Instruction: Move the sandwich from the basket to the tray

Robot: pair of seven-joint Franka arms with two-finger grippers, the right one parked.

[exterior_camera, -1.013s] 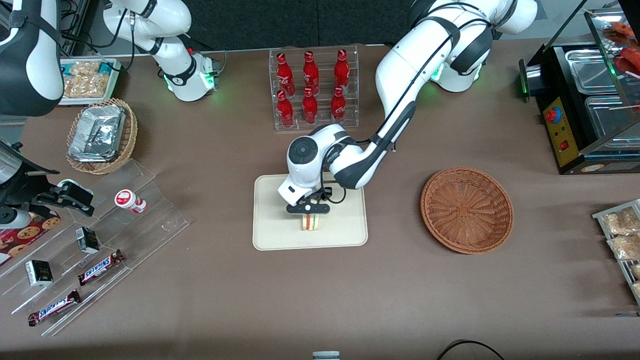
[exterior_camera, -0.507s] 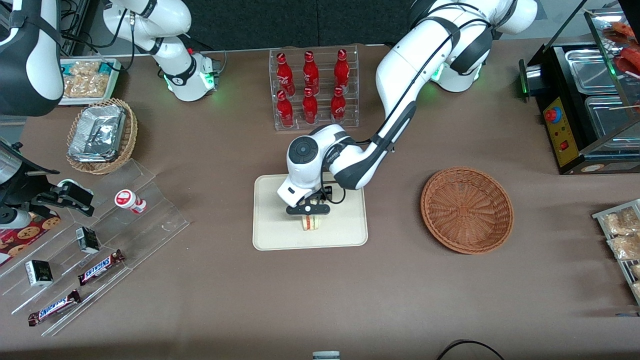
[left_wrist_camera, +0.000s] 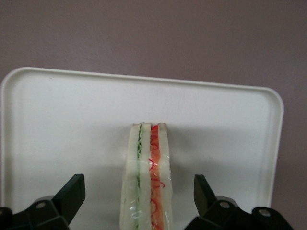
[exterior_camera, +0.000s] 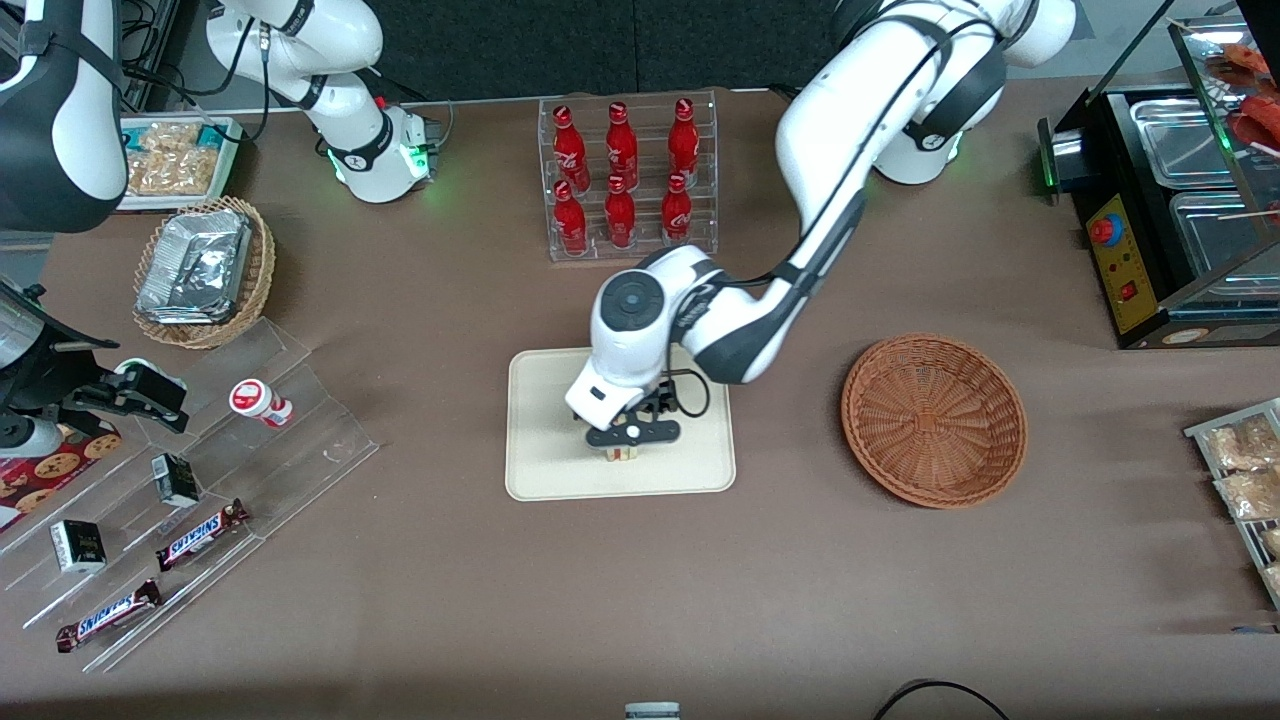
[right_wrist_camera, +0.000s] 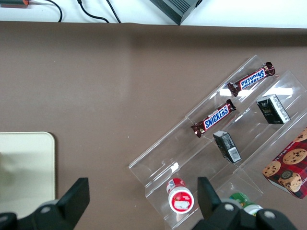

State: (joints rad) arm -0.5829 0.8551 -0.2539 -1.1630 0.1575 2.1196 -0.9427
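The sandwich (left_wrist_camera: 147,175) stands on its edge on the tray (exterior_camera: 545,470), pale bread on both faces with a green layer and a red layer running side by side along the cut edge that faces up. It rests near the middle of the tray, with bare cream plastic showing all around it in the left wrist view. The gripper (exterior_camera: 630,445) hangs directly above the sandwich, so that from the front only a small bit of bread (exterior_camera: 624,455) peeps out under the black finger bar. Its fingers (left_wrist_camera: 72,194) are spread wide apart: one dark fingertip sits well off each bread face, with clear tray surface between fingertip and bread on both sides, so nothing is held. Whether the fingertips reach down to the tray or hover above it is hard to judge from these angles. The basket (exterior_camera: 934,418) lies on the brown table (exterior_camera: 800,600) beside the tray, toward the working arm's end, apart from the tray's rim and showing only its woven bottom. A clear rack of red bottles (exterior_camera: 622,180) stands farther from the front camera than the tray. Toward the parked arm's end from the tray is a clear stepped rack with chocolate bars (right_wrist_camera: 213,118) on it.
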